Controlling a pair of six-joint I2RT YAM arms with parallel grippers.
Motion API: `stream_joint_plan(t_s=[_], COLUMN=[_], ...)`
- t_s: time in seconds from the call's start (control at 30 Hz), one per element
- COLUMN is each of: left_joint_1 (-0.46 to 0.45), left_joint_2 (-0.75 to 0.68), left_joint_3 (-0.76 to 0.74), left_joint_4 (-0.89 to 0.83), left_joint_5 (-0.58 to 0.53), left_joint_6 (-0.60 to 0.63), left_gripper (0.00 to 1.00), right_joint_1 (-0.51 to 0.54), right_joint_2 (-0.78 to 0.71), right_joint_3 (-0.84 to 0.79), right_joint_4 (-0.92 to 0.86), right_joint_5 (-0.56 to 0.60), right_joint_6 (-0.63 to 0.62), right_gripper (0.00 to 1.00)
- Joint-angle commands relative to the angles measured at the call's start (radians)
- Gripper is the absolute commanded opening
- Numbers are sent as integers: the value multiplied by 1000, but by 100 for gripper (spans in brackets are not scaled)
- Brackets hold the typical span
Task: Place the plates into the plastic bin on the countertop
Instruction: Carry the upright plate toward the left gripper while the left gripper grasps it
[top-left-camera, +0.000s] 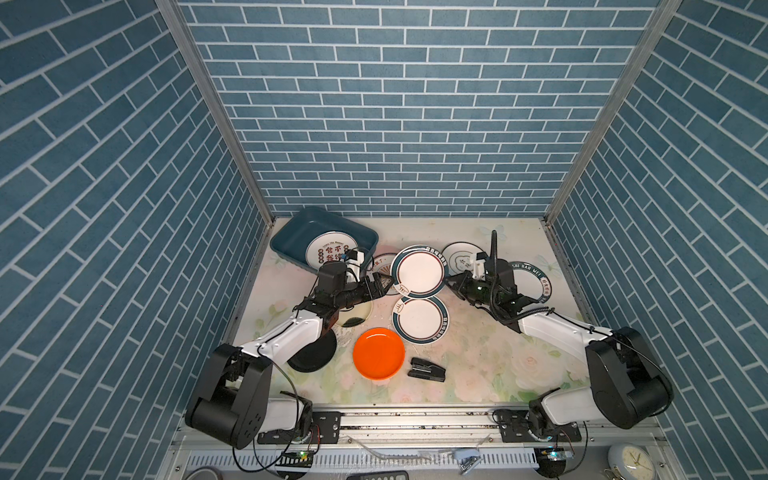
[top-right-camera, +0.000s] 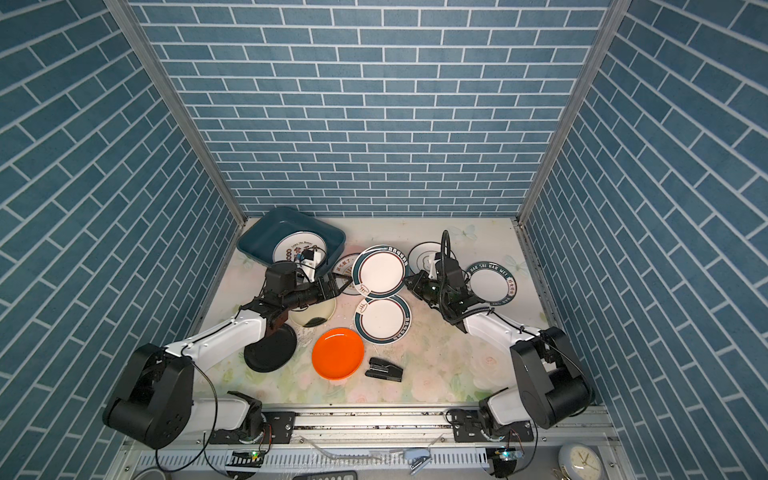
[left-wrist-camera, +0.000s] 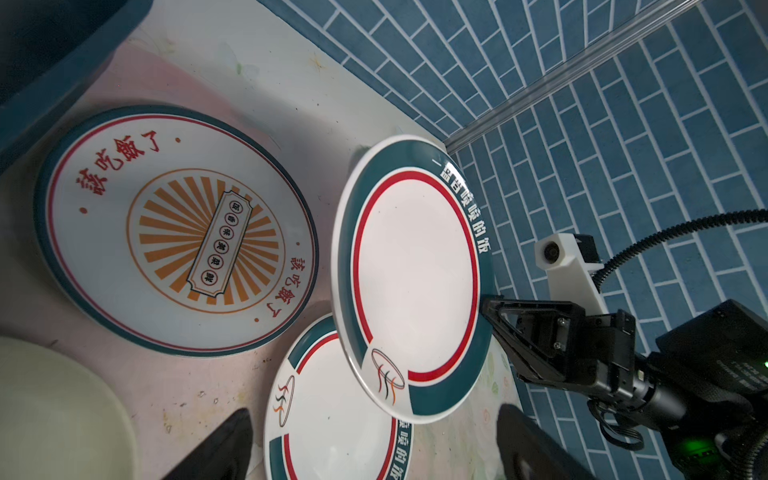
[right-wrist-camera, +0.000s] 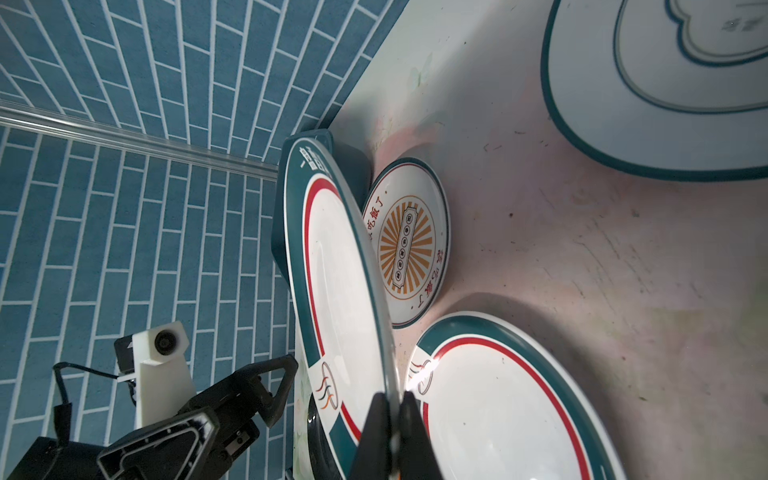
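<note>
- The left elbow (top-left-camera: 228, 390) rose nearest the lens, above the front rail (top-left-camera: 415, 415).
- The bin (top-left-camera: 291, 237) sat on the countertop (top-left-camera: 478, 365) in the far left corner, skewed to the walls. A printed plate (top-left-camera: 328, 253) lay inside it, partly hidden by the left arm (top-left-camera: 286, 336).
- A black plate (top-left-camera: 311, 357) and a cream plate (top-left-camera: 361, 311) lay flat, each partly covered by that arm.
- An orange plate (top-left-camera: 378, 353) lay uncovered toward the front, near the black one.
- A sunburst plate (left-wrist-camera: 174, 232) lay flat just beside the bin.
- The left gripper (top-left-camera: 385, 286) had its jaws spread wide and held nothing. Its tips stood close to the held plate's rim; whether they touched it could not be told.
- The held plate (top-left-camera: 419, 272), teal-rimmed with a red ring, hung tilted above the countertop between the two grippers.
- A twin plate (top-left-camera: 419, 318) lay flat just in front of it.
- A stapler (top-left-camera: 426, 369) lay right of the orange plate.
- The right gripper (right-wrist-camera: 392, 401) pinched the held plate's rim, one finger on each face.
- A cloud plate (top-left-camera: 459, 253) and a lettered plate (top-left-camera: 534, 282) lay flat behind and right of the right arm (top-left-camera: 552, 328), both partly hidden.
</note>
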Motion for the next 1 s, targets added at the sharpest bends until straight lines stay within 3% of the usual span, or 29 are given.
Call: stream_joint_plan(t_s=[0.0, 0.43, 0.97], left_joint_1=[-9, -11, -11], left_joint_2=[14, 84, 180], left_joint_3=[23, 33, 101], left_joint_4=[28, 158, 191], left_joint_5=[-1, 11, 37], left_joint_6=[3, -84, -126], left_gripper=[89, 59, 25], right_joint_1=[20, 46, 50], right_joint_2=[0, -47, -98], right_joint_3=[25, -11, -51], right_joint_4=[120, 145, 155], right_joint_5=[-15, -10, -34], right_joint_6=[67, 97, 117], right_gripper=[0, 0, 0])
